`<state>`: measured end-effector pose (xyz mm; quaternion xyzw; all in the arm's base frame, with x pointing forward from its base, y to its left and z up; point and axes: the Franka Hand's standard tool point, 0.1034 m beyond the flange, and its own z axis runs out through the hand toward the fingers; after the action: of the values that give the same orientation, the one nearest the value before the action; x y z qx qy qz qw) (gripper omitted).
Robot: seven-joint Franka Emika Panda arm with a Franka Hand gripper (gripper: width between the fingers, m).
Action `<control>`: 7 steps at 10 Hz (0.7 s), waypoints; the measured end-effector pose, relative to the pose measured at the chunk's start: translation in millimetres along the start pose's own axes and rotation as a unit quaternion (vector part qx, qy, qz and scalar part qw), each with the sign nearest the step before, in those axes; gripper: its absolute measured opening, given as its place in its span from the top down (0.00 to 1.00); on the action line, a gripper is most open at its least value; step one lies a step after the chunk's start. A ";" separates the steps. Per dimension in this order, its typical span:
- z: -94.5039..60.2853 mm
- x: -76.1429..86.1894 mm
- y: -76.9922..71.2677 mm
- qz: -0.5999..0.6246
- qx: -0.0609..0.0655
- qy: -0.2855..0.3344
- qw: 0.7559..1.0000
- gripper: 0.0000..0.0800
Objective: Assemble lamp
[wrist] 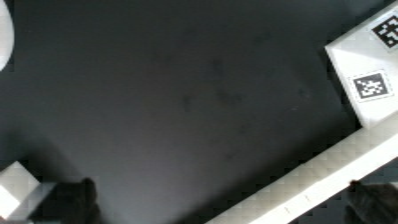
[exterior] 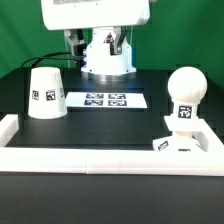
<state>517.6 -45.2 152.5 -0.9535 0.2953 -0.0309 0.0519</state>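
So the lamp's three parts sit on a black table (exterior: 100, 125) in the exterior view. The shade (exterior: 45, 93) stands alone toward that view's left, narrow end up, with a small tag on its side. The base (exterior: 177, 140) is over on that view's right, just inside the rail (exterior: 110, 157) that runs along the front edge and turns up at both ends. The bulb (exterior: 186, 92) stands upright on the base, ball on top, neck down, with a tag on the neck. Another tag shows on the base's front face.

Between shade and base, a bit further back, lies the marker board (exterior: 104, 99), flat on the table. It's apart from both.

The arm (exterior: 105, 45) is at the back, well away from all three parts. The gripper (wrist: 214, 205) shows in the wrist view as two dark finger tips (wrist: 68, 200) at the frame's edge, spread far apart with nothing between them but bare table. That same view catches a corner of the base (wrist: 365, 70) and a stretch of rail (wrist: 267, 185).
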 end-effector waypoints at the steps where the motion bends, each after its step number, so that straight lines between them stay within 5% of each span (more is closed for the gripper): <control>1: 1.3 -5.8 3.6 0.018 -0.002 -0.004 1.000 0.13; 3: 8.9 -30.8 37.0 0.044 -0.012 -0.025 0.999 0.13; 7: 8.3 -14.2 97.5 0.036 -0.020 -0.011 0.999 0.13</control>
<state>452.1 -116.4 132.5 -0.9435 0.3290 -0.0125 0.0376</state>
